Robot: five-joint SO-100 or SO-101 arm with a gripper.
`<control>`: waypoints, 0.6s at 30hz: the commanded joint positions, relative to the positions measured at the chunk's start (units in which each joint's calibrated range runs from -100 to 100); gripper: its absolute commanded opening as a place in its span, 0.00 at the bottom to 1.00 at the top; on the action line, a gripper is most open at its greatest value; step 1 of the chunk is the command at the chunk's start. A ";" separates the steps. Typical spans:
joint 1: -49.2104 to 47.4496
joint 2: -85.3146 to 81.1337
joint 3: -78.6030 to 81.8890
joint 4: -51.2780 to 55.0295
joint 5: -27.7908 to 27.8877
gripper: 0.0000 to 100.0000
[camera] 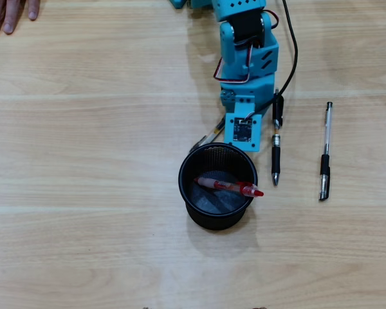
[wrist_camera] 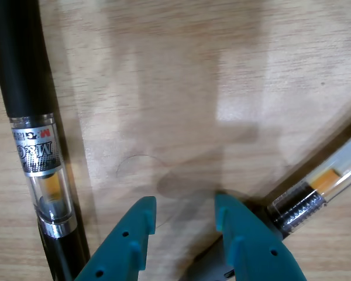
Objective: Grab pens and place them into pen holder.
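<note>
The wooden table (camera: 83, 193) carries everything here, and the teal arm (camera: 248, 58) reaches down the overhead view from the far edge, its wrist block ending just beyond the far rim of the pen holder (camera: 199, 212). That black mesh cup stands upright near the middle, and the red-and-white pen (camera: 228, 187) already lies in it, its red tip poking over the right rim.

In the overhead view, the black pen with a clear middle (camera: 276, 145) lies just right of the wrist, long axis running far to near, tip toward the near side. The clear-barrelled pen with a black rubber sleeve (camera: 325, 154) lies farther right, roughly parallel and well apart.

A fourth, grey-black pen (camera: 206, 140) pokes out on a diagonal from under the wrist block toward the cup's far-left rim; this is probably the pen in the wrist view's lower right.

The gripper (wrist_camera: 184, 213) hangs low over the wood, jaws parted a moderate way and holding nothing. That diagonal pen (wrist_camera: 316, 190) runs under the right-hand finger, partly into the gap, so the next move likely calls for a sideways shift to straddle it.
</note>
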 commanded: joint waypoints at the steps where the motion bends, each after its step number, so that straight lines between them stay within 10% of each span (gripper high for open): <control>1: 1.48 0.03 -2.74 0.12 1.90 0.12; 18: 7.04 0.71 -21.66 23.07 7.96 0.13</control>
